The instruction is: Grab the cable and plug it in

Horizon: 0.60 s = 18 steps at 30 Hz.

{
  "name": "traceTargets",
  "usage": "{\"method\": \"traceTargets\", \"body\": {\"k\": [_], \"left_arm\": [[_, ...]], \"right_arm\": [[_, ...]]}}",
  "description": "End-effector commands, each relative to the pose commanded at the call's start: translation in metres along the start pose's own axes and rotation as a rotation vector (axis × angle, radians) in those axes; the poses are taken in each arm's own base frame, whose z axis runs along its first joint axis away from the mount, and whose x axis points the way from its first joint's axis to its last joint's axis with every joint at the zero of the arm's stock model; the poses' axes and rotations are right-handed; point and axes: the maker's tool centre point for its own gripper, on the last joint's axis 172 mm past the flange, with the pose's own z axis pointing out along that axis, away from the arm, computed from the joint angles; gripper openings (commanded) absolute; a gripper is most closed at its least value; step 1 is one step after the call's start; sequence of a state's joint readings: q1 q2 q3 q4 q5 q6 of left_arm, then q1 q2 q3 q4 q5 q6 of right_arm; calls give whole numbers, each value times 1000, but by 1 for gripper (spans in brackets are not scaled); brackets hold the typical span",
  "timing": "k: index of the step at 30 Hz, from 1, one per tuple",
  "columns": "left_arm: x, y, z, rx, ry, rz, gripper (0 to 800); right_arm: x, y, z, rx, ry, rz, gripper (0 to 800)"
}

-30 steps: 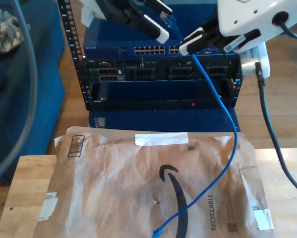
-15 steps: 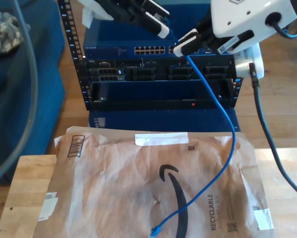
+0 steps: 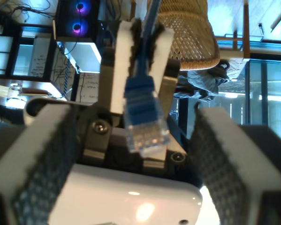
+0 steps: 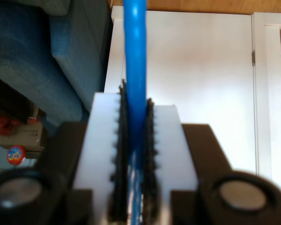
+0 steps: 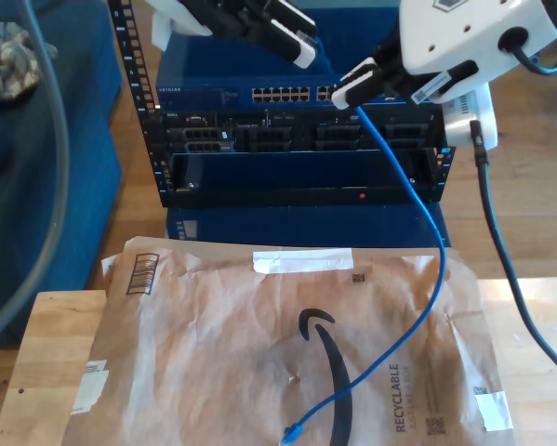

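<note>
- The second gripper (image 5: 352, 85), on the arm at the exterior view's right, is clamped on the cable (image 5: 417, 200) just in front of the top of the equipment rack (image 5: 297, 149).
- In the second wrist view its white toothed jaws are pressed together on the cable (image 4: 134, 47), which runs straight out from between them past the second gripper (image 4: 134, 101).
- The first wrist view shows this same pair of white fingers (image 3: 119, 56) pinching the cable a little behind its plug (image 3: 145, 122), a clear clip-type connector sticking out free of the jaws.
- The first gripper (image 3: 133, 115) stands wide apart, its grey textured pads (image 3: 41, 159) on either side of the plug and touching nothing.
- In the exterior view the first gripper (image 5: 292, 37) hangs near the top, above the row of ports (image 5: 283, 94) and close beside the second gripper.
- From the clamped point the cable drops in front of the rack, curves across the brown paper envelope (image 5: 259, 353) and ends in a second plug (image 5: 292, 430) lying on it near the view's bottom edge.
- The envelope lies on a wooden table (image 5: 46, 353).
- A thick dark cable (image 5: 501, 242) hangs down at the exterior view's right.
</note>
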<state>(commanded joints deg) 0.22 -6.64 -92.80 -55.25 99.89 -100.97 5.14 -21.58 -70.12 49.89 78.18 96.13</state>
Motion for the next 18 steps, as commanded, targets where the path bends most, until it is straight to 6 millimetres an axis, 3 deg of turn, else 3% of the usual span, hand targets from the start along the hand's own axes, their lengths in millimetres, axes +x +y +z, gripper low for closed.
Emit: {"method": "traceTargets", "body": {"k": [7, 11, 18], "left_arm": [[0, 5, -2, -20, -1, 0, 253], [15, 14, -4, -52, 49, -11, 222], [14, 15, -3, -51, 41, -12, 237]], "right_arm": [[3, -1, 0, 2, 12, -2, 3], [3, -1, -1, 5, 13, -3, 3], [3, -1, 0, 2, 12, -1, 4]]}}
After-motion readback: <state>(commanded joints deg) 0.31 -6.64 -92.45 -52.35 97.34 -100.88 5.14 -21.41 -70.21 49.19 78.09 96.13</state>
